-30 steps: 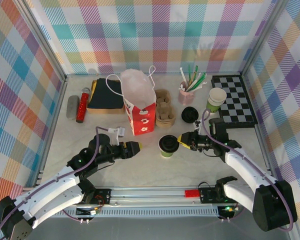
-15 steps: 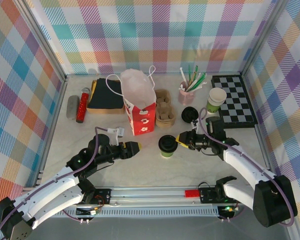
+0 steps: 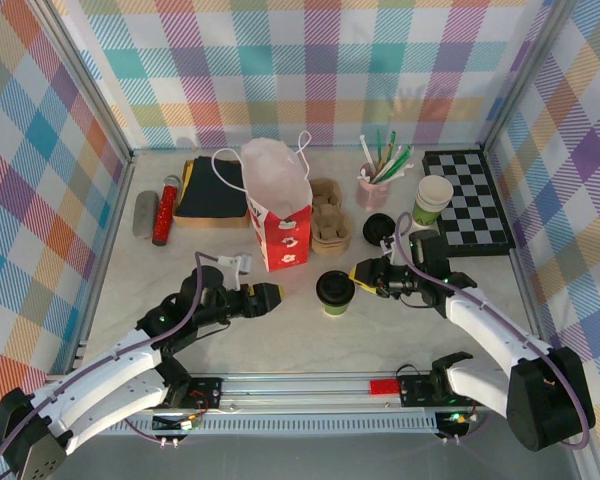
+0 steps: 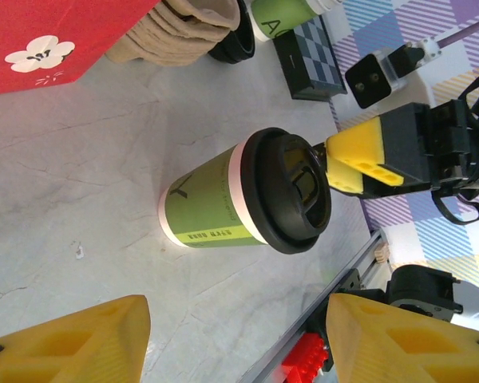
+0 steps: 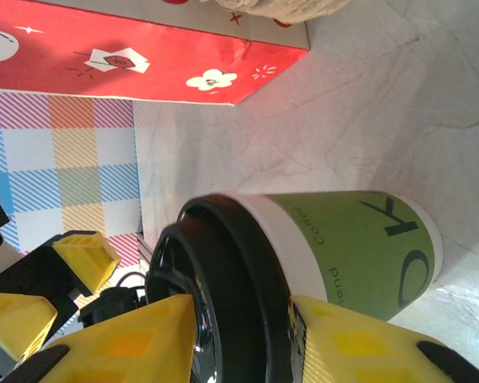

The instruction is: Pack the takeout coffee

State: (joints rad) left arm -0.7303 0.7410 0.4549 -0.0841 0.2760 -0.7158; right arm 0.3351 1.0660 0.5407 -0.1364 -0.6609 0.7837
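My right gripper (image 3: pixel 359 272) has shifted onto the green-banded paper cup with black round lid (image 3: pixel 334 292). Its jaws straddle the lid rim, and I cannot tell if they clamp. The cup stays upright on the marble table (image 3: pixel 160 265), just before the red paper bag (image 3: pixel 283 230), unpacked. My left gripper (image 3: pixel 268 297) waits, jaws apart, empty.

Takeout coffee (image 3: pixel 334 293): 1 pc, small paper cup. Body w/ wide green band, dark lettering, pale strip at top & base. Black round lid (image 4: pixel 291 190) fitted on top, seated flat. Pose: upright, standing on base. Loc: pale marbled table (image 3: pixel 130 270), approx centre, toward near edge.
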